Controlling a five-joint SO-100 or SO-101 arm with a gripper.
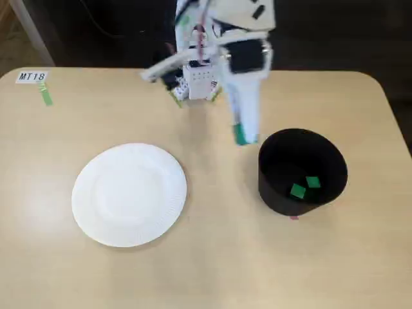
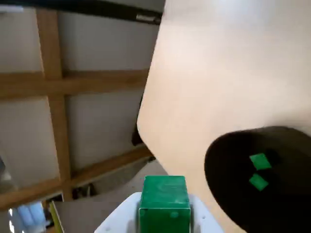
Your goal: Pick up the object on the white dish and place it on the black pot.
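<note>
A: Status, left to right from the pot (image 1: 273,187)?
B: "MT18" label (image 1: 32,76) far left. Plate (image 1: 129,194) left of pot, empty. Claw (image 1: 241,134) just left of the pot rim, clamped on a green cube (image 2: 164,200). Two cubes (image 1: 304,187) inside pot.
A: Left?
B: Drop the held one in.

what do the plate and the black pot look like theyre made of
White plate: likely paper, matte, judging by its finely ribbed pressed rim. Black pot: matte with no glare, plain smooth walls; could be plastic or stiff card, the look leaves that open.
</note>
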